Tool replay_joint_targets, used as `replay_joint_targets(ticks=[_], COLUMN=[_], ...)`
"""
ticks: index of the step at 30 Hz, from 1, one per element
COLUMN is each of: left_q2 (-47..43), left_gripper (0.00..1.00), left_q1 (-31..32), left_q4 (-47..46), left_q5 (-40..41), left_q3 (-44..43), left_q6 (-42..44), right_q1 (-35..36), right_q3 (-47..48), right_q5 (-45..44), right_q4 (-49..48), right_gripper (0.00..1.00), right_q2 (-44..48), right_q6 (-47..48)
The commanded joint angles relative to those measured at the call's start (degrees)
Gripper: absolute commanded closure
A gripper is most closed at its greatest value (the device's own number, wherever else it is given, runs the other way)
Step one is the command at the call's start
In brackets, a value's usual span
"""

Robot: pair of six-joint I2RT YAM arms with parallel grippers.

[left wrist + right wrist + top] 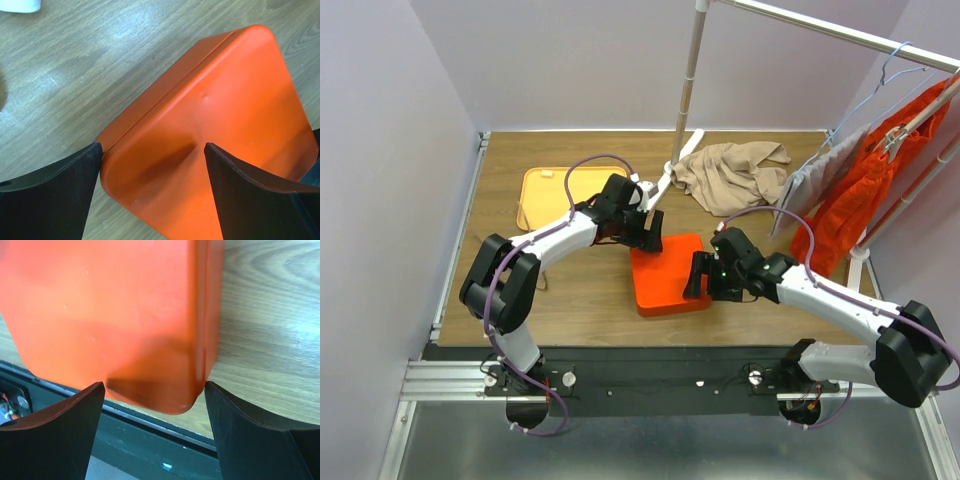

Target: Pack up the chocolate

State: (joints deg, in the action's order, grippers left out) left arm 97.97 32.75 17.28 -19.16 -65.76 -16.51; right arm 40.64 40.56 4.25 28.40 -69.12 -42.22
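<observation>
The chocolate is hidden in all 3 views. Only a smooth orange box (668,272) shows, flat on the counter (590,292): 1 corner lies between the spread fingers of the left pincer (651,234), another between those of the right pincer (697,276).

Rack pole (688,80) and cloth (735,172) stand beyond left tool (152,146).

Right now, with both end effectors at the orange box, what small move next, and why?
Probably press down to seat the closed box: the left end effector and right end effector hang open at its opposite corners, and no chocolate shows.
</observation>
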Motion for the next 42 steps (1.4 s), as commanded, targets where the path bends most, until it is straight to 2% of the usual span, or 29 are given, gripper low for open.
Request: replay_joint_targets(ticks=[1, 8, 12, 16, 19, 24, 29, 32, 34, 35, 36, 38, 39, 42], left_q2=[-1.3, -0.8, -1.4, -1.8, -1.7, -2.1, -1.3, -1.6, -3.1, -3.7, -4.5, -7.1, -8.1, -12.2], left_gripper=[0.08, 0.08, 0.08, 0.08, 0.08, 0.07, 0.07, 0.07, 0.07, 0.07, 0.07, 0.07, 0.07, 0.07], left_q1=[1.7, 2.8, 2.8, 2.8, 2.8, 2.8, 2.8, 2.8, 2.7, 2.6, 2.6, 2.6, 2.6, 2.6], left_q4=[1.4, 2.7, 2.8, 3.8, 4.8, 6.2, 6.8, 6.9, 6.7, 6.6, 6.5, 7.0, 7.0, 6.3], left_q5=[-5.3, -2.1, -1.2, -0.4, 0.4, 2.6, 4.8, 7.1, 8.9, 11.0, 11.9, 12.9, 12.6, 11.3], left_q3=[-0.4, -1.7, -2.4, -3.8, -5.3, -8.3, -9.4, -9.5, -9.6, -9.6, -9.7, -9.8, -9.0, -5.7], left_q6=[-0.2, 0.3, -0.1, 0.0, 0.2, 0.4, 0.1, -0.9, -2.0, -2.5, -2.6, -3.4, -3.7, -4.8], right_q1=[-0.2, -0.2, -0.2, -0.2, -0.2, -0.2, -0.1, -0.1, -0.1, -0.1, -0.1, -0.1, -0.1, -0.1], right_q3=[3.5, 4.3, 4.6, 4.4, 7.1, 10.9, 14.8, 15.3, 15.0, 14.8, 14.5, 14.9, 15.4, 18.0], right_q5=[-3.9, -9.3, -11.5, -14.1, -16.3, -20.2, -20.4, -19.4, -18.6, -18.0, -17.4, -16.1, -15.6, -16.7], right_q4=[-3.4, -1.8, 0.2, 1.5, 5.5, 8.9, 10.4, 10.2, 9.4, 9.0, 7.9, 7.1, 6.5, 5.6], right_gripper=[0.11, 0.11, 0.19, 0.20, 0.15, 0.05, 0.04, 0.11, 0.21, 0.27, 0.44, 0.61, 0.74, 0.90], right_q2=[-0.7, -2.9, -5.0, -5.1, -5.1, -0.2, 0.0, 0.9, 1.4, 1.4, 1.2, 0.0, -2.5, -7.8], right_q6=[-1.7, -2.9, -4.4, -4.5, -3.5, -1.5, 0.1, 0.2, 0.9, 1.5, 2.0, 3.1, 3.5, 3.3])
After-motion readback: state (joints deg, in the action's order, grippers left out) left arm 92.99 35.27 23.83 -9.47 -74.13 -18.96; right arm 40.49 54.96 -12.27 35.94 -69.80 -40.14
